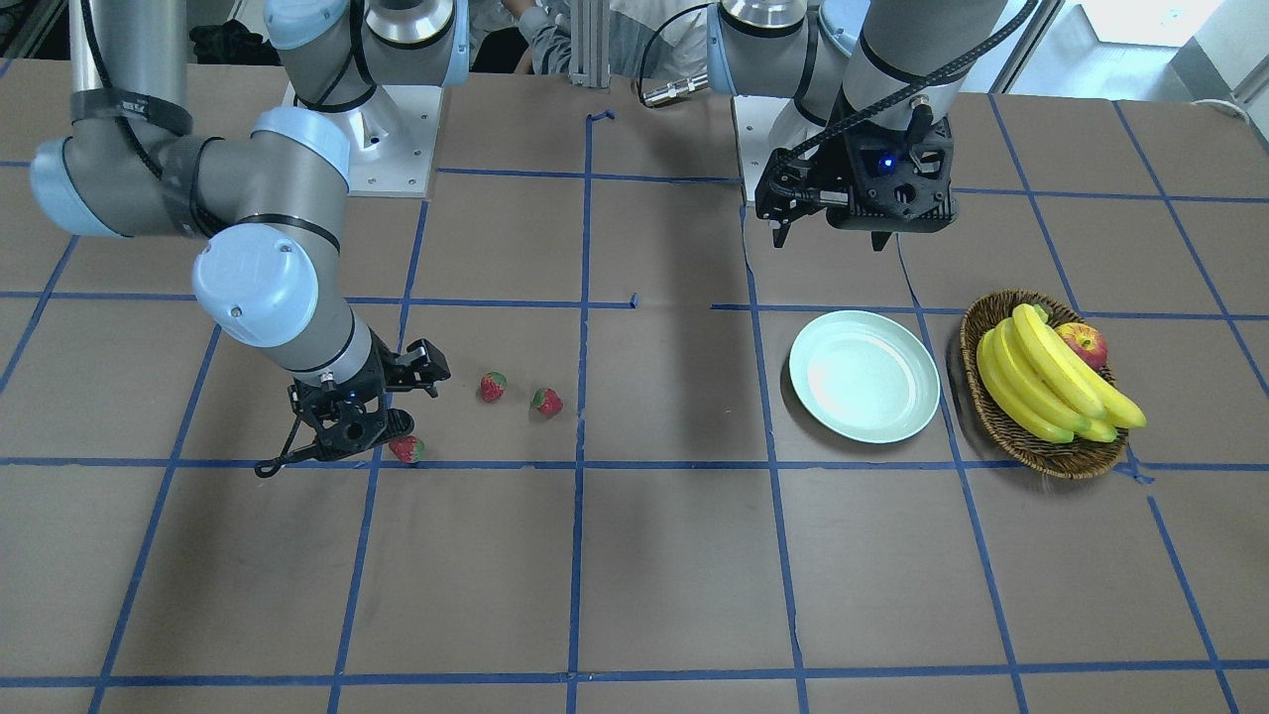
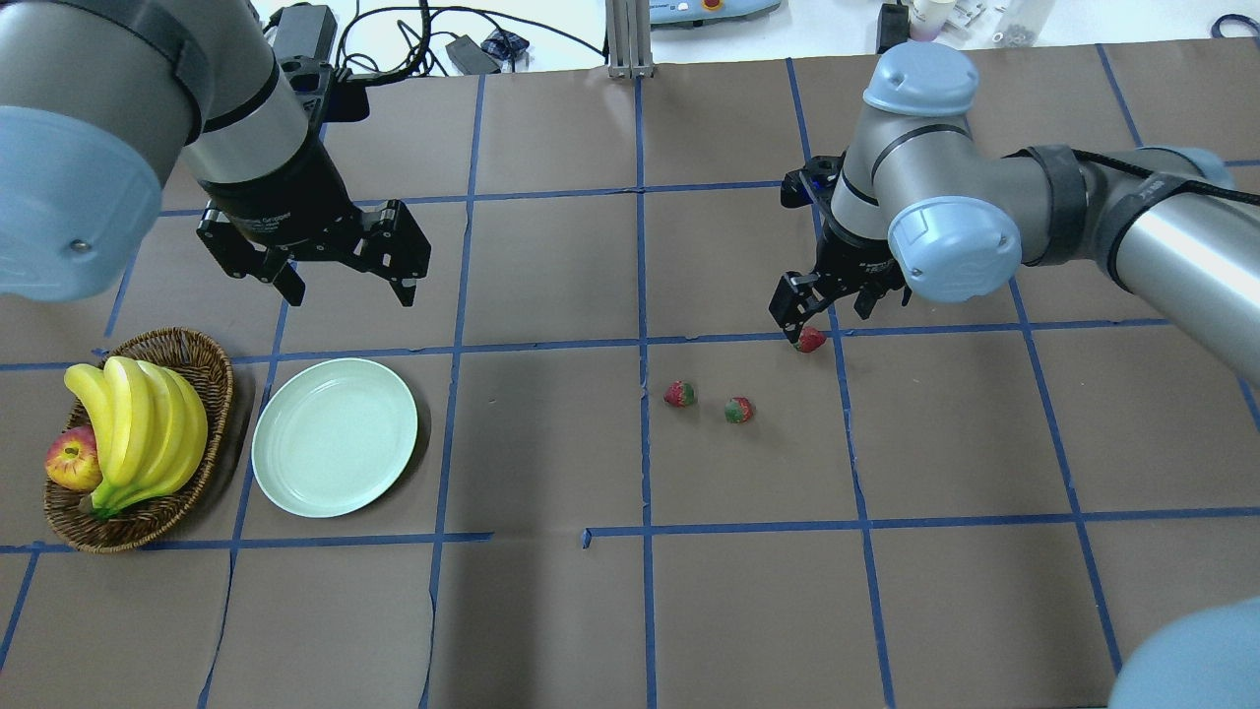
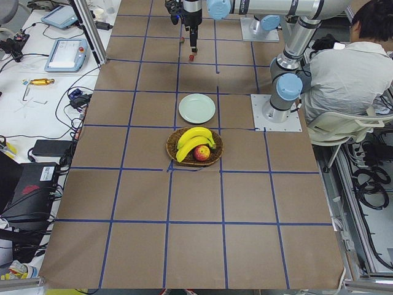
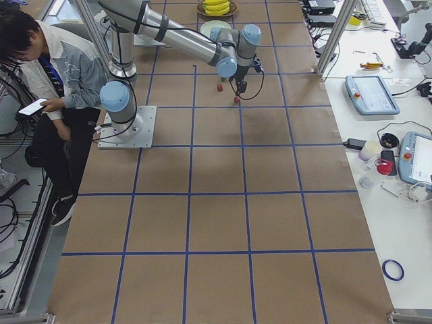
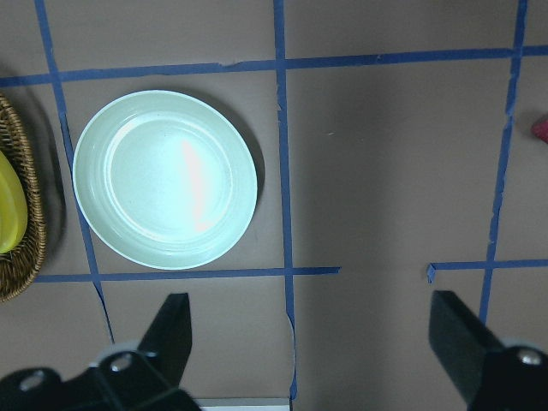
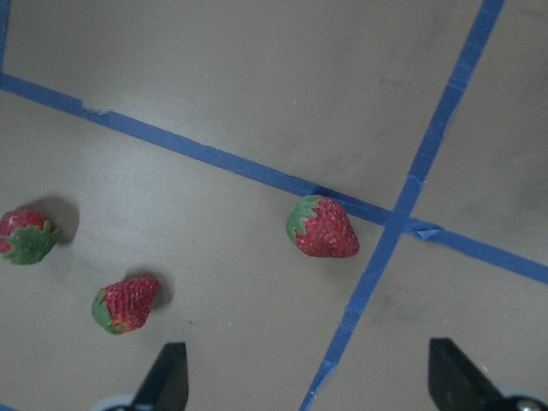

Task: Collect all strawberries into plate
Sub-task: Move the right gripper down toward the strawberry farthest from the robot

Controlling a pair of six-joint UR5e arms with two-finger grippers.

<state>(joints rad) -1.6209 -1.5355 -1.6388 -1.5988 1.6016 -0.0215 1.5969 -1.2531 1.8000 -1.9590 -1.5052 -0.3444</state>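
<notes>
Three strawberries [image 2: 738, 410] are lying on the table [image 2: 630, 611], all of them on your right gripper's side and well apart from the plate [image 2: 335, 437].

Your right gripper [image 6: 310, 381] is hanging released, its fingers spread wide and gripping nothing. It is hovering just over the nearest berry [image 6: 323, 228]. In its wrist view that berry is sitting ahead of the gap between the fingers, lying against a line of blue tape [image 6: 214, 158]. Neither finger is touching it. The middle berry [image 6: 125, 304] and the far berry [image 6: 27, 235] are lying off to one side of this gripper, near each other but apart.

Your left gripper [image 2: 350, 290] is also hanging released, fingers wide apart and holding nothing, above the table. The plate is lying ahead of it and a little toward one finger, with nothing on it. A basket [image 2: 212, 374] is sitting just beside the plate, on the side away from this gripper, and is holding bananas [image 2: 148, 423] and an apple [image 2: 71, 461].
</notes>
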